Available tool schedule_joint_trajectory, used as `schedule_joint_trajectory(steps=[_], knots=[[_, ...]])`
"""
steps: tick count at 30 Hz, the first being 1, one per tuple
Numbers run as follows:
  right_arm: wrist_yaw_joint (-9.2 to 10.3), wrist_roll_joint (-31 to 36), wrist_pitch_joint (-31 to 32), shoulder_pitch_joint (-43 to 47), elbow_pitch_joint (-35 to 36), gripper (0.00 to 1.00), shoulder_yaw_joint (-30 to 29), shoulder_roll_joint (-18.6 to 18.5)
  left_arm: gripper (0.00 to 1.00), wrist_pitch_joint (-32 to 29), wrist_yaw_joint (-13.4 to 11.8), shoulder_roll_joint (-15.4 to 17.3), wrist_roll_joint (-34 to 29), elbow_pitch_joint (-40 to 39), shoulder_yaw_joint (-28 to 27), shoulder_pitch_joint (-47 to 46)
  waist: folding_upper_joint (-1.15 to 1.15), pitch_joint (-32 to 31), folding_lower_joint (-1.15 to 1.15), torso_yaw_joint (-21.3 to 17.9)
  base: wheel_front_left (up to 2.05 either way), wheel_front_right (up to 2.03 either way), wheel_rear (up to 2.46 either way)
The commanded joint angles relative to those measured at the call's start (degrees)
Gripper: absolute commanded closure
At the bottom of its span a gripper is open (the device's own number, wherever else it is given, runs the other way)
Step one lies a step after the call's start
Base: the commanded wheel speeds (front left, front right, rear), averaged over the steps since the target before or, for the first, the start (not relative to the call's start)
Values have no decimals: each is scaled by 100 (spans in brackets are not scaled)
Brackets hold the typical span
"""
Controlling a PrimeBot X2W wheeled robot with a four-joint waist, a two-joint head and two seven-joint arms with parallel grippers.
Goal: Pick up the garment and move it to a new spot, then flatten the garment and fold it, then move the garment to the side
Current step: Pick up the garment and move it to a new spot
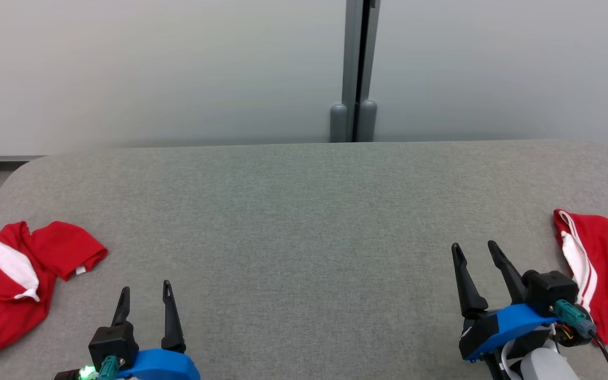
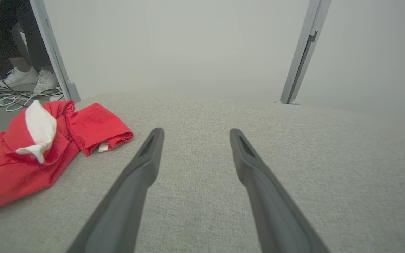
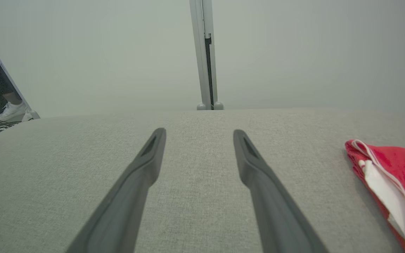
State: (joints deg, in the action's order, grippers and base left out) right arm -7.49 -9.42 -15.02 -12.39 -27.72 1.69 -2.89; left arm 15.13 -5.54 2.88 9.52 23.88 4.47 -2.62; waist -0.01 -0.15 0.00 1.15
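A crumpled red garment with a white collar (image 1: 19,274) lies at the table's left edge; the left wrist view shows it (image 2: 30,154) left of my fingers. A second red garment with white stripes (image 1: 605,269) lies folded at the right edge, also in the right wrist view (image 3: 392,179). My left gripper (image 1: 145,290) is open at the lower left, to the right of the crumpled garment and apart from it, holding nothing (image 2: 195,135). My right gripper (image 1: 475,248) is open at the lower right, just left of the striped garment, empty (image 3: 199,135).
The grey cloth-covered table (image 1: 304,221) stretches wide between the two garments. A pale wall with a grey post (image 1: 354,68) stands behind it. A person's white shoes (image 2: 26,79) and loose cables (image 2: 9,98) are on the floor beyond the table's left end.
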Motion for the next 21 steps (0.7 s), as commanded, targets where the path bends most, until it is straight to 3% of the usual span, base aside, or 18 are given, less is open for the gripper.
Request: schedule_joint_trajectory(steps=[1,16,21], knots=[[-1,-13,-22,110,22,0,10,-8,0,-1,-13,3,-3,-9,3,-10,1,27,0,101,0,0,0],[-1,-233,-23,218,-23,0,321,-10,0,0,48,2,-158,71,-275,122,1,12,0,1821,0,0,0],[-1,-289,-22,221,-47,0,418,-11,0,-1,85,-3,-187,96,-344,159,1,34,0,2201,0,0,0]])
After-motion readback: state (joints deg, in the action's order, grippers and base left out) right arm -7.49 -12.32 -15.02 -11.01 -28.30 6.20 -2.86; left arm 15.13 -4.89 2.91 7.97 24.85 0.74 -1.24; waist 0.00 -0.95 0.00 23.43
